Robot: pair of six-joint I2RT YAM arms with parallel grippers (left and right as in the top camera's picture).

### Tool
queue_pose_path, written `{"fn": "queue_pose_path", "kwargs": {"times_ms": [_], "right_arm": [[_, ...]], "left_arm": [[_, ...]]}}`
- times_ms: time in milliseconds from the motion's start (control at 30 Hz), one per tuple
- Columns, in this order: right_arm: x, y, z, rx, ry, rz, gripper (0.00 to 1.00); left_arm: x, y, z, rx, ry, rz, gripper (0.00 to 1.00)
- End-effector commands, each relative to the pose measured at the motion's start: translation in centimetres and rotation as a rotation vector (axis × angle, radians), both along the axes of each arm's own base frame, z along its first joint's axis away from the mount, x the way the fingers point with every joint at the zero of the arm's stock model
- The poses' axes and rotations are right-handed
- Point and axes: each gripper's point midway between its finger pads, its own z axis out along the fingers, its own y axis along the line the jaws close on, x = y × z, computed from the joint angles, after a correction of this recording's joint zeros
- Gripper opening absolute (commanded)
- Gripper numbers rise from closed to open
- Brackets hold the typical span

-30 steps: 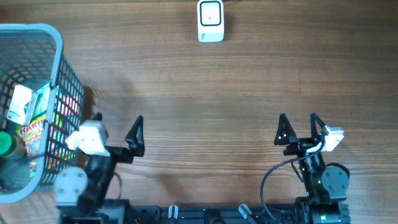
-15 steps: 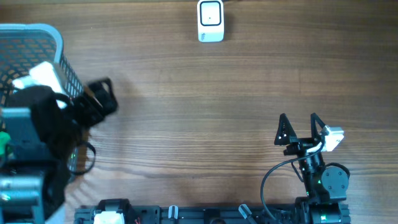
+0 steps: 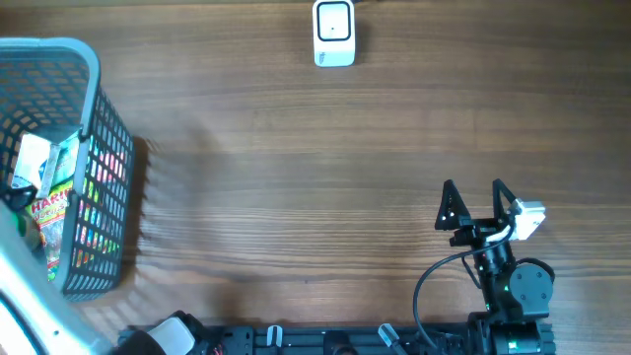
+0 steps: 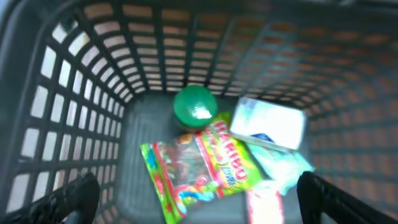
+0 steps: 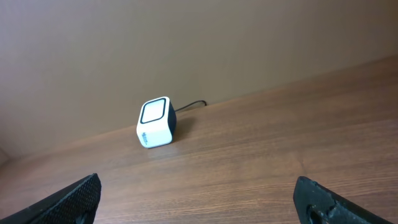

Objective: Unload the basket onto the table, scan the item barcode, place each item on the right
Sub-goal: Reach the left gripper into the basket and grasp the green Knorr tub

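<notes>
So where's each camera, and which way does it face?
Overhead: above, facing down on table, basket, scanner; right hand shows.
Left wrist: over basket, facing down at candy bag; left hand shows, open.
Right wrist: low over table, facing scanner; right hand shows, open.
Shared: overhead shares basket with left wrist, scanner with right wrist.

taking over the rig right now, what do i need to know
Left gripper: open, empty, over the basket.
Right gripper: open, empty, at the near right of the table.
Items: Haribo bag, green-capped item and white pack lie in the basket; scanner at the far edge.
Done: nothing picked.
To do: grasp one item, show its barcode to the scanner.
</notes>
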Motion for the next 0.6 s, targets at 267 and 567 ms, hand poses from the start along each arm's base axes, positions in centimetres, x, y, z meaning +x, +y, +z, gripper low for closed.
{"fn": "queue_pose_path", "kwargs": {"times_ms": [267, 567], "right_arm": [[0.0, -0.3, 0.1, 0.007, -0.007, -0.017, 1.00], [0.0, -0.3, 0.1, 0.006, -0.007, -0.016, 1.00]], "left_arm": [[2.4, 3.5, -12.3, 0.033, 0.147, -0.112, 1.00], [4.0, 6.4, -19.2, -0.085, 0.194, -0.142, 1.00]]}}
